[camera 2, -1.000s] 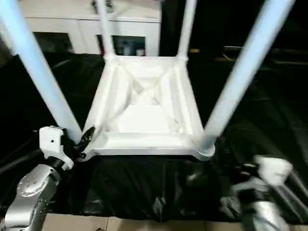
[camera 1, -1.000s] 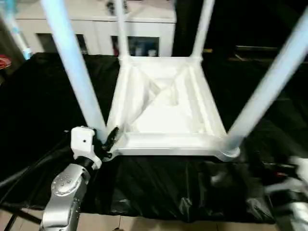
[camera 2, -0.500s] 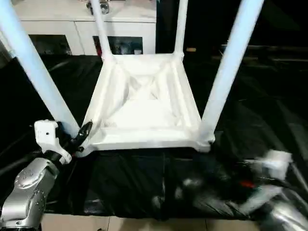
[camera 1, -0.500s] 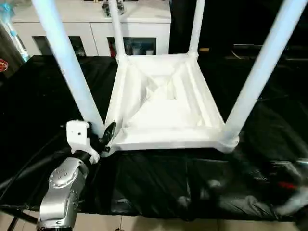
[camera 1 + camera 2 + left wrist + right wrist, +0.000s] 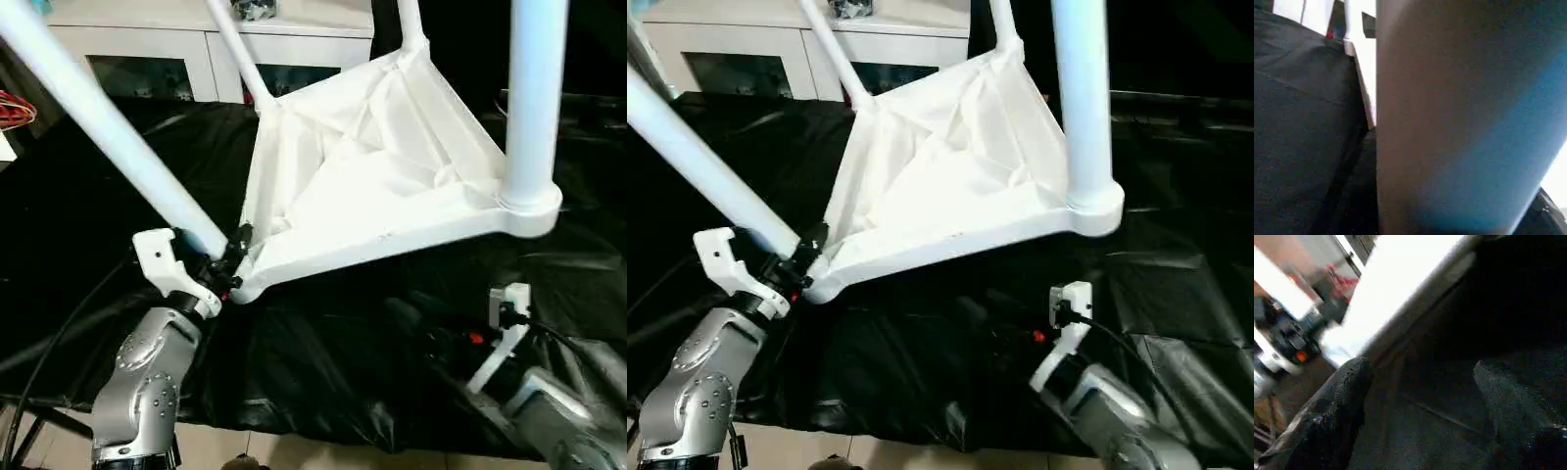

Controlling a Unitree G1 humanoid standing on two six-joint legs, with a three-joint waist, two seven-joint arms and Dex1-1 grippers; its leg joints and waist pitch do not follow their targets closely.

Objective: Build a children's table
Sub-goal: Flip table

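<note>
Nearest, at lower left of the head views, the left tool (image 5: 231, 262) is clamped on the base of a long white tapered tube leg (image 5: 118, 147) where it enters a corner socket of the all-white plastic children's table (image 5: 382, 186). At lower right, the right tool (image 5: 1420, 401) shows in its wrist view with its two black fingers (image 5: 1337, 406) spread wide and nothing between them, above the black sheet. The table lies upside down and tilted on the black-covered bench (image 5: 323, 372), its ribbed X-braced underside facing up, its right front corner raised. Four legs rise from its corners. Beyond, along the top of the frame, stands a white cabinet with glass fronts (image 5: 147, 59).
</note>
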